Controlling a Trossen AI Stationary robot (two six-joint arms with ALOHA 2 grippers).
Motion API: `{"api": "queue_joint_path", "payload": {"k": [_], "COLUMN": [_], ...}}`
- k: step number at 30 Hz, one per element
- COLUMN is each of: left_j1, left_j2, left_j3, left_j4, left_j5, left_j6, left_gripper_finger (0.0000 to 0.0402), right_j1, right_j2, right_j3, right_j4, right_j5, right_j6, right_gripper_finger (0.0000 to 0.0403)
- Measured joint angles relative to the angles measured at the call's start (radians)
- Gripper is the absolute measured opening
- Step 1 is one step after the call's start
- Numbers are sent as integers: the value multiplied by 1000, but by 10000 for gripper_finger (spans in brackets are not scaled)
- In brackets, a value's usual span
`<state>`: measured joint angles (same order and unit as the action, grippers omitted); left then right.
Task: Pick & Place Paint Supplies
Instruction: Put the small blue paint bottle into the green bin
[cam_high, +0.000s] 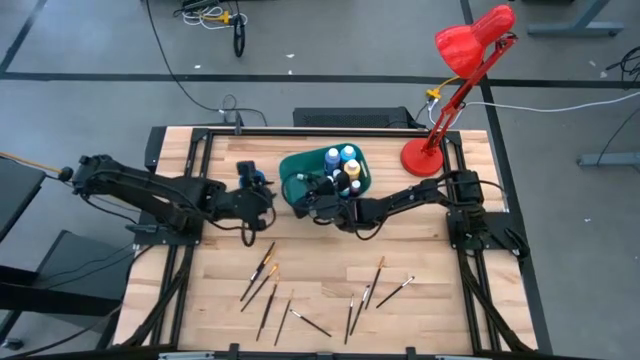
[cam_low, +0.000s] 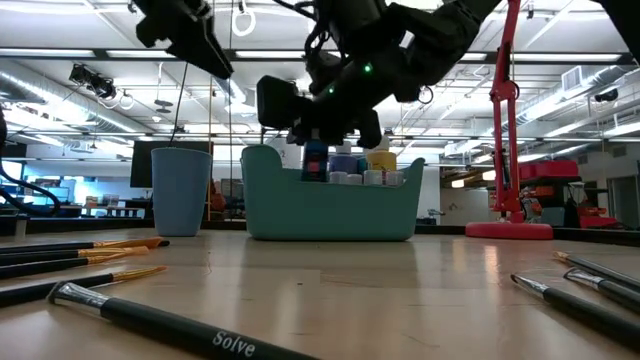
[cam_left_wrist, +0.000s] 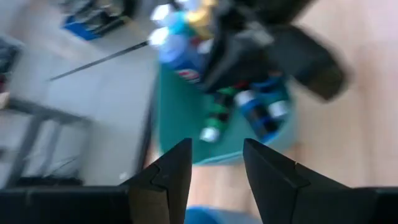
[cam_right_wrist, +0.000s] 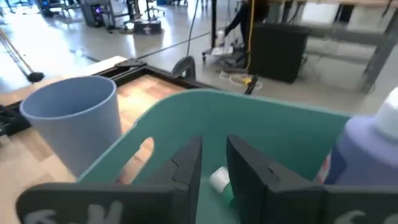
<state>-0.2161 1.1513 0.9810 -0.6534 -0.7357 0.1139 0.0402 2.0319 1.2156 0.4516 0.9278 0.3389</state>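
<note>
A pale wooden counter is seen in an open workshop with a grey floor, and a red desk lamp is stood at its far right corner. A teal bin is placed near the middle of the far side, and small paint bottles with pale caps, blue and yellow among them, are gathered inside it. A small blue cup is set just beside the bin on the left arm's side. About ten thin dark-handled brushes are scattered flat over the near half of the counter, well apart from the bin. The right tool is held over the bin's near rim, its fingers parted by a narrow gap with nothing seen clamped between them; a green bottle with a white cap is seen lying in the bin beyond the gap. The left tool is raised above the cup, pointed toward the bin, with its fingers apart and nothing held.
</note>
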Motion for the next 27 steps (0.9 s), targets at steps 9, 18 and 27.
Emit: {"api": "queue_joint_path", "payload": {"k": [9,18,27], "left_j1": [-1,-1,-1], "left_j2": [-149,-185,-185], "left_j3": [-1,-2,-2], "left_j4": [-19,-24,-23], "left_j5": [-47,-34,-30], "left_j6": [-24,-31,-29], "left_gripper_finger": [153,153,153], "right_j1": [-9,-38,-78], "right_j2": [28,38,44], "right_j3": [2,2,-2], "right_j4": [-104,-68,48], "right_j5": [-23,-29,-30], "right_j6": [150,123,-27], "right_gripper_finger": [71,76,73]}}
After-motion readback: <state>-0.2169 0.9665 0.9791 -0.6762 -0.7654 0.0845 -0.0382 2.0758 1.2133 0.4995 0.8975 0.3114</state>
